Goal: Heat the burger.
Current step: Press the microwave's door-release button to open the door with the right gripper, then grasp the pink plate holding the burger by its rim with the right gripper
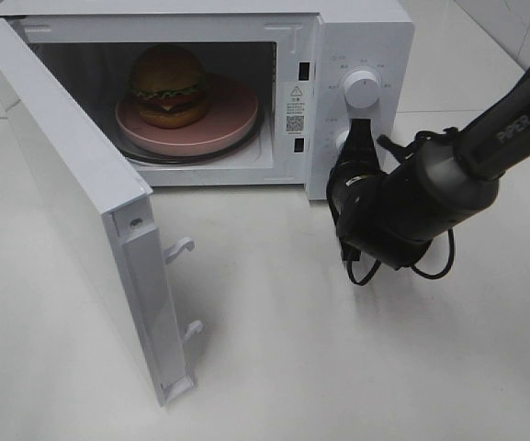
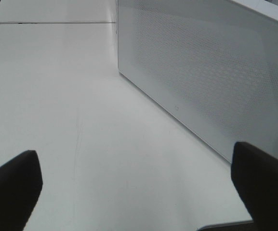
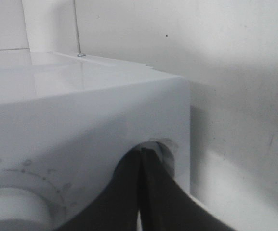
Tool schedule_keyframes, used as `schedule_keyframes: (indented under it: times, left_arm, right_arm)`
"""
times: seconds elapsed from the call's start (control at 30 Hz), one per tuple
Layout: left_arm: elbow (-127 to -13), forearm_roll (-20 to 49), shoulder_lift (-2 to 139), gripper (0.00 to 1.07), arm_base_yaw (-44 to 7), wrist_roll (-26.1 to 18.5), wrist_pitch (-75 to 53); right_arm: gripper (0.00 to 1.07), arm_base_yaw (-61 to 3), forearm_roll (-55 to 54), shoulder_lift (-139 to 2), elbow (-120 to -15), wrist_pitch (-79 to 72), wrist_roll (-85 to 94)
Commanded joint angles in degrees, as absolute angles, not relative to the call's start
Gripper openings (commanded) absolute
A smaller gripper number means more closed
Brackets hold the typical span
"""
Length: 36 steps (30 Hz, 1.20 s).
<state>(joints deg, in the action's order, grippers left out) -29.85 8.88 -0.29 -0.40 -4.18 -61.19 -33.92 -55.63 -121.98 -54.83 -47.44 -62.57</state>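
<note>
The right arm (image 1: 485, 147) reaches in from about 3 o'clock of the high view, sloping down to the front of the microwave (image 1: 356, 28). The right tool (image 1: 361, 129) points forward at the control panel. Its fingers are pressed together with nothing between them, and their tips sit at the lower knob (image 1: 342, 142), just below the upper knob (image 1: 363, 89). The door (image 1: 62, 184) stands wide open toward 8 o'clock. Inside, at 11 o'clock, the burger (image 1: 167, 84) sits upright on a pink plate (image 1: 228, 129). The left tool (image 2: 135, 154) is seen only by its own camera. It hangs spread wide and empty over the white bench (image 2: 81, 96), near the door's perforated outer face.
</note>
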Motion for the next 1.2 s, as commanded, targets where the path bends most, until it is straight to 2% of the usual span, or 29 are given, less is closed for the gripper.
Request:
schedule_keyframes:
  times: [0.03, 0.33, 0.53, 0.73, 1.13, 1.2]
  left_arm:
    - [-29.9, 9.3, -1.3, 1.00, -0.3, -3.8, -60.6]
    - [-29.9, 9.3, -1.3, 1.00, -0.3, -3.8, -60.6]
    - [-29.9, 9.3, -1.3, 1.00, -0.3, -3.8, -60.6]
    - [-29.9, 9.3, -1.3, 1.00, -0.3, -3.8, -60.6]
    - [-29.9, 9.3, -1.3, 1.00, -0.3, -3.8, -60.6]
    - [-29.9, 9.3, -1.3, 1.00, -0.3, -3.8, -60.6]
  right_arm:
    - [0.00, -33.7, -52.4, -118.3, -52.8, -47.2, -57.8]
    - [0.00, -33.7, -52.3, -112.0, -44.9, -39.2, -46.7]
    - [0.00, -33.6, -52.0, -104.2, -40.6, -32.9, -29.9]
    - [0.01, -32.8, -51.7, -98.7, -40.5, -21.7, -11.8]
    - [0.02, -32.8, -51.5, -92.9, -40.6, -4.6, 10.1]
    - [0.03, -32.8, -48.2, -91.6, -40.6, 1.3, 15.3]
